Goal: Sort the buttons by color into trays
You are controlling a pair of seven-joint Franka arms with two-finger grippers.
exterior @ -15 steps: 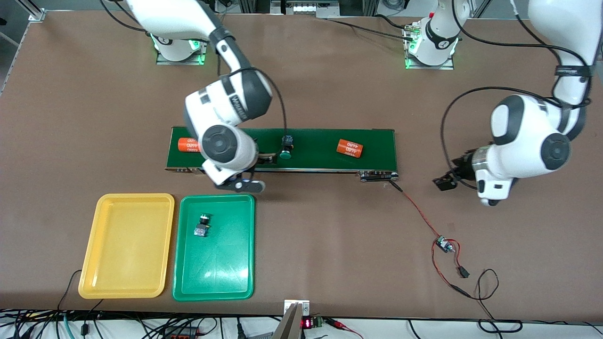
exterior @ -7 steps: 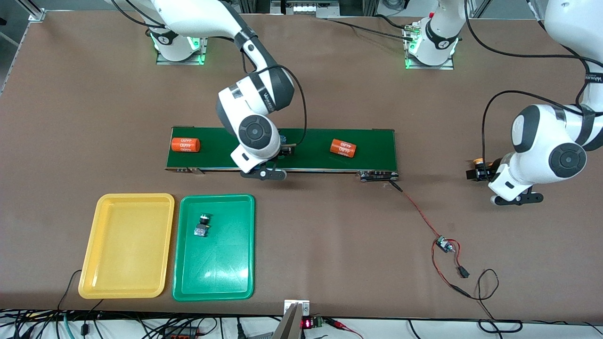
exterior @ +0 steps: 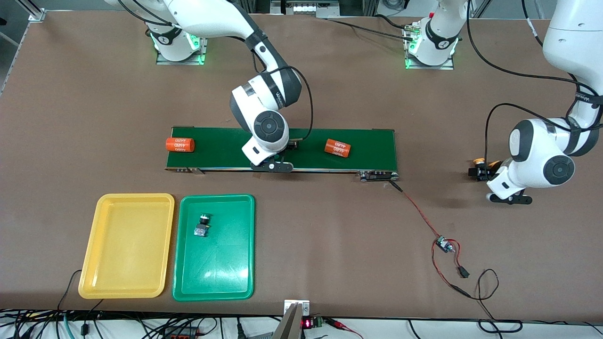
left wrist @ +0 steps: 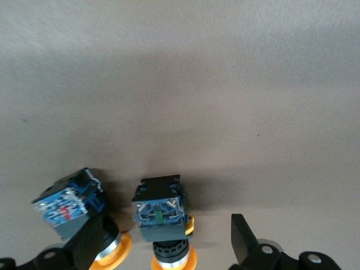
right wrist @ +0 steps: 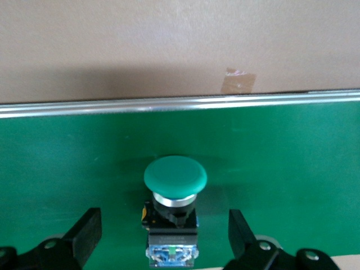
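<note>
A green-capped button [right wrist: 174, 175] lies on the dark-green conveyor belt [exterior: 367, 141], and my right gripper [right wrist: 163, 218] is low over it, open, with a finger on each side; in the front view the right gripper [exterior: 284, 150] hides the button. Two yellow-capped buttons [exterior: 479, 164] lie on the table off the belt toward the left arm's end. My left gripper [left wrist: 166, 226] is open around one yellow button [left wrist: 160, 209]; the other yellow button [left wrist: 68, 203] lies just outside one finger [left wrist: 89, 243]. A second green button [exterior: 203, 225] lies in the green tray [exterior: 235, 278]. The yellow tray [exterior: 127, 245] stands beside the green one.
Two orange cylinders with white print lie on the belt, one [exterior: 180, 144] at the right arm's end and one [exterior: 337, 148] toward the left arm's end. A small circuit board [exterior: 443, 244] with red and black wires lies on the table nearer the front camera.
My right gripper moved from above the green tray's edge onto the belt and came down around the green button. My left gripper dropped to the yellow buttons. The cylinders drifted toward the right arm's end.
</note>
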